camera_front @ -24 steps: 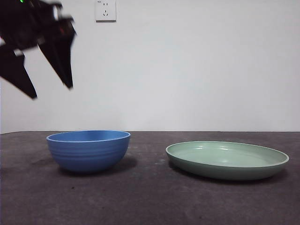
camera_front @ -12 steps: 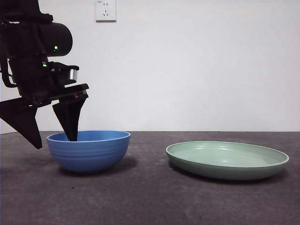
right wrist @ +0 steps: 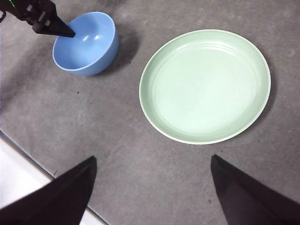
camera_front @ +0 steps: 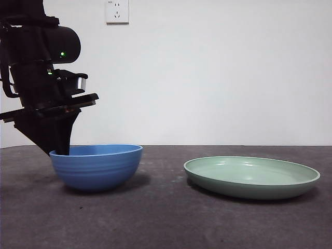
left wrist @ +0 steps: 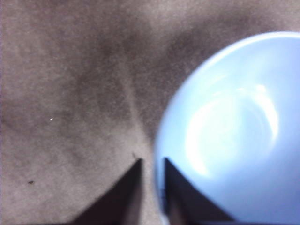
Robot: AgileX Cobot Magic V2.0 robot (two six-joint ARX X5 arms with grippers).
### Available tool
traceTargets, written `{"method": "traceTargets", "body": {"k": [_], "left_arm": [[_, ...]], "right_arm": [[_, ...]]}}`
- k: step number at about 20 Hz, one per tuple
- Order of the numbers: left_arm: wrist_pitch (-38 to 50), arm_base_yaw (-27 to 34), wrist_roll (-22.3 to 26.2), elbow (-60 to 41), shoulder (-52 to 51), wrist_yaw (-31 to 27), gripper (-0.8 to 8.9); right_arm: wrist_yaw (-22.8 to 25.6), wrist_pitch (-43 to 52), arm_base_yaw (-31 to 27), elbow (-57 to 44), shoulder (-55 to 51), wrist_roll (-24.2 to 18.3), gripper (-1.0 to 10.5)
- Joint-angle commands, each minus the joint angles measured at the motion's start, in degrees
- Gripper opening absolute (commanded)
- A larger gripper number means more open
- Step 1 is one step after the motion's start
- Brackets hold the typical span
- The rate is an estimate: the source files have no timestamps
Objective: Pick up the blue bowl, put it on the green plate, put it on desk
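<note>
Blue bowl [camera_front: 97,167]: one item, round, medium blue with faint ridges on the outside, standing upright on the desk [camera_front: 166,218] to the left in the front view, well apart from the green plate [camera_front: 251,177]. Bowl interior, as my left wrist camera shows it [left wrist: 234,131]: smooth, pale, with a bright sheen, nothing inside. My left gripper [left wrist: 151,165]: down at the bowl's rim on the side away from the plate, jaws drawn close with only a narrow gap, one jaw inside the rim and one outside, the bowl wall pinched between them. Same gripper in the front view [camera_front: 58,150]: large and dark, coming down from above, its tip meeting the bowl's left edge. Same gripper seen from my right wrist camera [right wrist: 63,32]: a black point reaching into the bowl [right wrist: 85,43] at its rim. Green plate, right wrist view [right wrist: 205,86]: one item, wide, shallow, pale sage green with a low upturned rim, flat on the desk [right wrist: 117,150], bare. My right gripper [right wrist: 152,185]: held high above the desk on the near side of the plate, jaws spread wide, holding nothing. Wall socket [camera_front: 116,11]: white, on the wall behind.
</note>
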Motion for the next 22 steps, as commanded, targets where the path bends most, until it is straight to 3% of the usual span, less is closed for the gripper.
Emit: {"method": "traceTargets", "body": {"k": [1, 10, 17, 22], "left_arm": [[0.8, -0.3, 0.0, 1.3, 1.0, -0.2, 0.08], [0.7, -2.4, -2.7, 4.5, -3.4, 2.3, 0.09], [0.9, -12.5, -3.5, 13.5, -4.4, 2.3, 0.09], [3.6, -18.0, -5.0, 19.5, 1.0, 2.2, 0.09]], "right_arm": [[0.0, 0.4, 0.2, 1.0, 0.3, 0.6, 3.9], [0.0, 0.7, 0.2, 1.0, 0.3, 0.6, 3.9], [0.0, 0.8, 0.2, 1.0, 0.3, 0.7, 3.9], [0.0, 0.8, 0.2, 1.0, 0.3, 0.7, 3.9]]}}
